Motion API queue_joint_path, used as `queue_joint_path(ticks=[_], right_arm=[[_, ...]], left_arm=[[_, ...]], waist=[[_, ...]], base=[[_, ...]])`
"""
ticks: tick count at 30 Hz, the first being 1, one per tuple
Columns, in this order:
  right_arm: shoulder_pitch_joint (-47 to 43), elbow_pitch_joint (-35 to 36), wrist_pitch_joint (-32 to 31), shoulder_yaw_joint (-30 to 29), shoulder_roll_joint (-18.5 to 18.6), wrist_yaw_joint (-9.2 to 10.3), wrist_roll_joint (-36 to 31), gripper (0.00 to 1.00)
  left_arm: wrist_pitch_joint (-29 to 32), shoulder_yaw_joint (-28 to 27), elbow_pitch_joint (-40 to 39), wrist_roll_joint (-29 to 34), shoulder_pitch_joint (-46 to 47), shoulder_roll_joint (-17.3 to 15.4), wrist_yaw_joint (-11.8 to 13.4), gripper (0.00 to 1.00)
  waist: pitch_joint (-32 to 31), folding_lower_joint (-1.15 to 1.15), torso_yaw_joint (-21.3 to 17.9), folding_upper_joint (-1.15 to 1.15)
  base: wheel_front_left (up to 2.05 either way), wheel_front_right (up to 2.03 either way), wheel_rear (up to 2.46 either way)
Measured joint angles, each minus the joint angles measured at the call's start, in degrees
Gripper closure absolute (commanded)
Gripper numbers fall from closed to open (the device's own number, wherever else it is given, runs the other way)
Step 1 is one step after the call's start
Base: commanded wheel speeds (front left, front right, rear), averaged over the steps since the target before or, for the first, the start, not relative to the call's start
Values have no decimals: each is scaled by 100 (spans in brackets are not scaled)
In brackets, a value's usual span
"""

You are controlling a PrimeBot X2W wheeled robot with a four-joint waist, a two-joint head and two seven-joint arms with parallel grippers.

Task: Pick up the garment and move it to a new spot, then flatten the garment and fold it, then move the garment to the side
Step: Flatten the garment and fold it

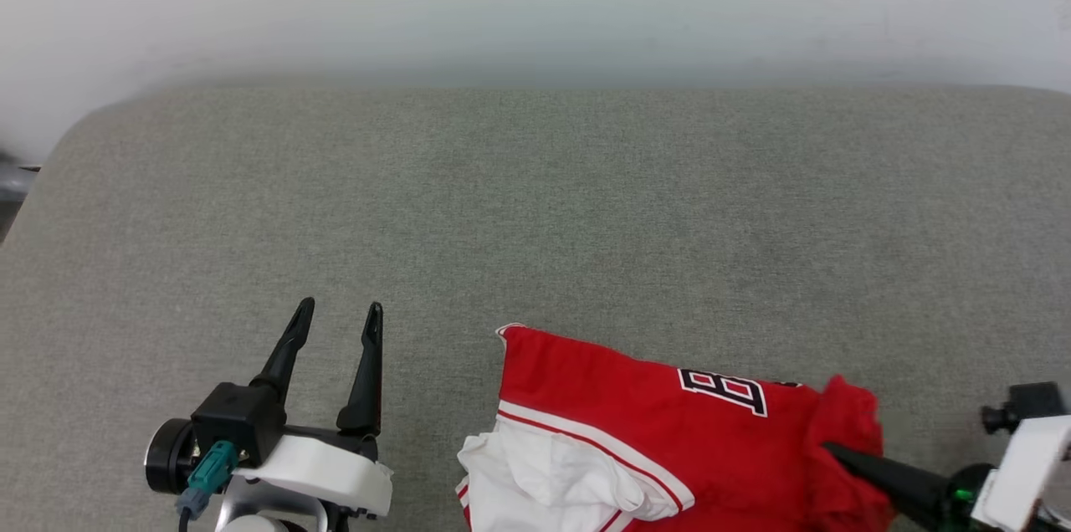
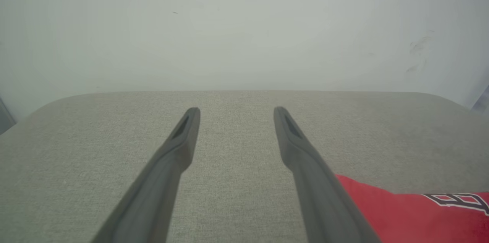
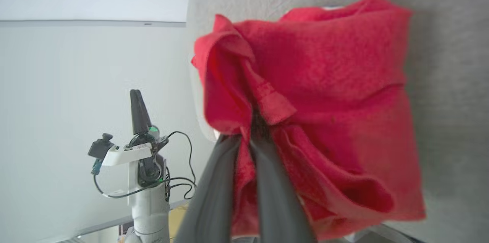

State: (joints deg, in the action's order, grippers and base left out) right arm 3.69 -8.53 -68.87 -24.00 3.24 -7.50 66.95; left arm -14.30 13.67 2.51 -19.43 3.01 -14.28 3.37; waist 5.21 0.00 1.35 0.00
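Observation:
The garment [image 1: 669, 432], a red jersey with a white sleeve and black lettering, lies bunched at the near middle-right of the grey padded surface [image 1: 535, 222]. My right gripper [image 1: 832, 452] comes in from the lower right and is shut on a gathered red fold at the garment's right end. In the right wrist view the gripper [image 3: 250, 128] pinches that red cloth [image 3: 317, 94] between its dark fingers. My left gripper [image 1: 339, 314] stands open to the left of the garment, apart from it, with nothing between its fingers. The left wrist view shows the open gripper [image 2: 237, 113] and the garment's red edge [image 2: 412, 216].
The grey surface runs back to a pale wall [image 1: 535, 5], with rounded far corners. Its left edge drops off near a dark object [image 1: 12, 176]. Bare fabric spreads ahead of both grippers. The left arm [image 3: 141, 147] with its cables appears in the right wrist view.

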Motion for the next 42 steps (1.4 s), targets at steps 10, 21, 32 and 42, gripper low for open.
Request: queue_joint_path(ticks=[10,21,32,42], right_arm=[[207,-68,744,2024,-24,0,1483,100],[795,-237,2101,3544,-32,0,1061,100],[926,-597,2725,4174,-22,0,910,0],[889,727,3405,4641,506,0,302,0]], left_arm=[[0,49,0,-32,231,8,-29,0],[-46,75,81,-38,489,112,-88,0],[-59,54,225,3,616,219,-198,0],[-60,-4,245,73,601,233,-247,0]], waist=[[201,0,314,0],[612,0,558,0],[752,0,546,0],[596,0,363,0]], base=[[0,0,0],[0,0,0],[0,0,0],[0,0,0]])
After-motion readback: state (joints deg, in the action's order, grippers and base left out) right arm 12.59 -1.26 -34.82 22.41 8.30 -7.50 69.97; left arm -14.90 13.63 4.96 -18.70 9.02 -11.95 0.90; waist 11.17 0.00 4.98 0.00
